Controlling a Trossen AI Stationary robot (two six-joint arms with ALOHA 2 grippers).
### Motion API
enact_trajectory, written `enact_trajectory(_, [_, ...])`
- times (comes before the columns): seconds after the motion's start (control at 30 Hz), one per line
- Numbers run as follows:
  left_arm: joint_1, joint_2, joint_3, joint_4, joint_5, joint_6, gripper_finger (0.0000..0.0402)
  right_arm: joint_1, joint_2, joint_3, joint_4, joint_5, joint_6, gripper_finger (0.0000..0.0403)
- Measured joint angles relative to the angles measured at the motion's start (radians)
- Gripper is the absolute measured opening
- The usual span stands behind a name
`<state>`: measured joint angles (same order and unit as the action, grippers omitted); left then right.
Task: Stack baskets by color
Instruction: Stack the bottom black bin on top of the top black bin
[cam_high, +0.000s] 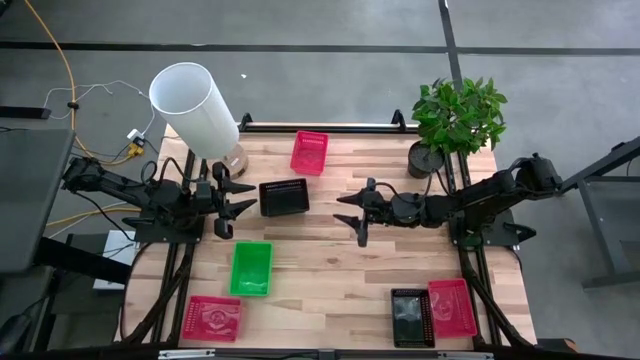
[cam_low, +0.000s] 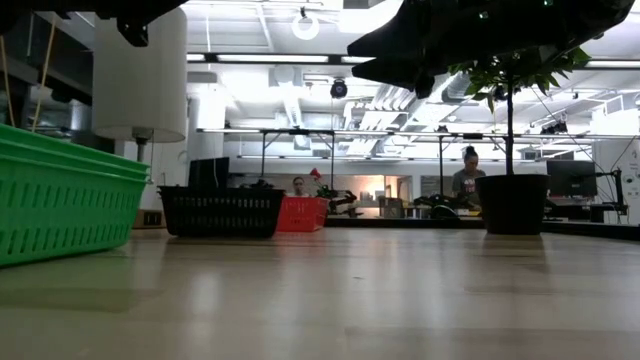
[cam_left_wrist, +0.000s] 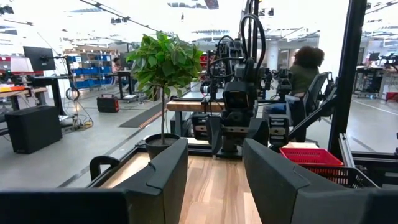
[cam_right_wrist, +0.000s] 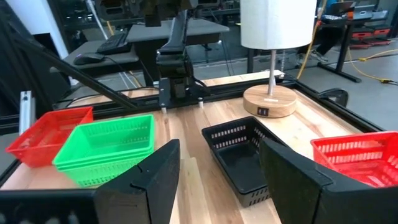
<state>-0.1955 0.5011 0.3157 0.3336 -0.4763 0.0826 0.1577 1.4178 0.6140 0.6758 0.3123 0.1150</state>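
Note:
A black basket (cam_high: 284, 197) rests on its base at the table's middle, between my two grippers. My left gripper (cam_high: 245, 200) hangs open just left of it and above the table. My right gripper (cam_high: 348, 215) hangs open to its right, with bare wood between them. A red basket (cam_high: 309, 152) sits behind the black one. A green basket (cam_high: 250, 268) lies nearer the front, and in the right wrist view it (cam_right_wrist: 106, 146) shows two rims, one nested in the other. Another red basket (cam_high: 212, 318) sits at the near left. A black basket (cam_high: 410, 317) and a red basket (cam_high: 450, 307) lie side by side at the near right.
A white lamp (cam_high: 195, 105) on a round wooden base stands at the far left corner. A potted plant (cam_high: 455, 120) stands at the far right corner. Bare wood lies at the table's centre front. People sit at desks in the room beyond the table.

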Motion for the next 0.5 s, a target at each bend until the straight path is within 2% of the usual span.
enact_trajectory(0.23, [0.000,0.000,0.000,0.000,0.001,0.000,0.0143,0.000,0.000,0.000,0.000,-0.062,0.002,0.0208])
enact_trajectory(0.37, [0.000,0.000,0.000,0.000,0.002,0.000,0.0143,0.000,0.000,0.001,-0.001,-0.106,0.093,0.0208])
enact_trajectory(0.43, [0.000,0.000,0.000,0.000,0.002,0.000,0.0143,0.004,0.000,0.025,-0.059,-0.169,0.142,0.0208])
enact_trajectory(0.5, [0.000,0.000,0.000,0.000,0.004,0.000,0.0143,0.024,0.000,0.078,-0.191,-0.240,0.171,0.0208])
